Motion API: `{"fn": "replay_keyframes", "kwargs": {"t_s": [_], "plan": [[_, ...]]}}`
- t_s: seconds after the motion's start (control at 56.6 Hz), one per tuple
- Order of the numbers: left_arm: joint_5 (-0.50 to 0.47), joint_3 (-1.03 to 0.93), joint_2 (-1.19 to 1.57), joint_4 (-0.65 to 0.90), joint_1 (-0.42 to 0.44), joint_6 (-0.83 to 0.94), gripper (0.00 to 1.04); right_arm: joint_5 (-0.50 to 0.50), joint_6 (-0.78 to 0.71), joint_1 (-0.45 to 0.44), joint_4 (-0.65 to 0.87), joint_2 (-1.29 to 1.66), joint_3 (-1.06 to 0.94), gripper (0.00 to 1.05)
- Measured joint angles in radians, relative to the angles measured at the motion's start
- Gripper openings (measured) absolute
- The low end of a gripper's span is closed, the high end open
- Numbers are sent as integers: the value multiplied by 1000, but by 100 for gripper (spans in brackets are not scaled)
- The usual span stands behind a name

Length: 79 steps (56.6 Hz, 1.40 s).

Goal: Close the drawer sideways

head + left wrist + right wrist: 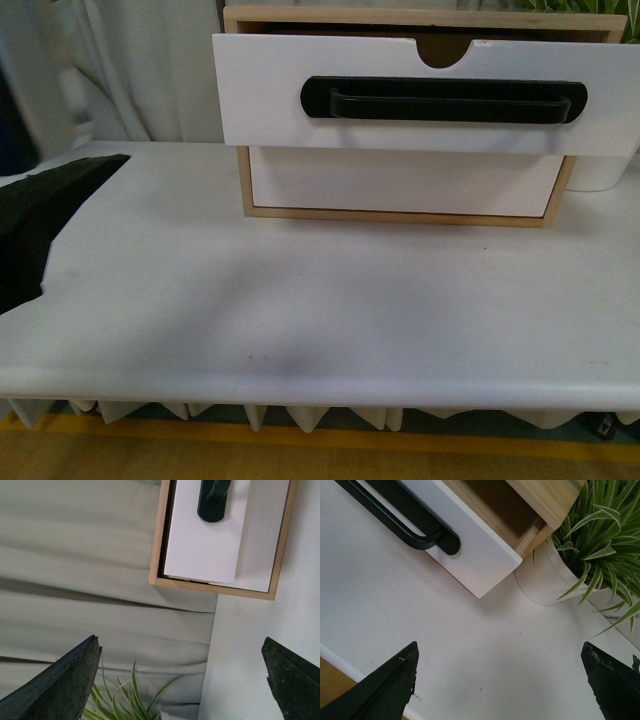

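Note:
The drawer (260, 95) has a white front, a long black bar handle (443, 100) and a semicircular notch (443, 50). It stands pulled out of the light wood cabinet (400, 215) at the back of the table. My left gripper (180, 680) is open and empty, off the cabinet's left side; its view shows the drawer front (202, 550) and the handle's end (214, 500). My right gripper (500, 680) is open and empty above the table, short of the drawer's right corner (475, 560) and handle (415, 525). Neither gripper touches the drawer.
A plain white drawer front (400, 182) sits below the open drawer. A white pot (545, 580) with a striped green plant (605, 530) stands right of the cabinet. Part of my left arm (40, 220) is over the white table (320, 320) at left. A curtain (75, 555) hangs behind.

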Motion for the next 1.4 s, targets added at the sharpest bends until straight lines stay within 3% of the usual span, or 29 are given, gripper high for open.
{"fn": "replay_keyframes", "kwargs": {"t_s": [0.583,1.397], "plan": [[-58,334,307,-20,-113,68,98,42,-125,114,-43,209,153,95],[-76,516,462,-40,-139,98,98,84,-147,81,32,350,264,95]]}}
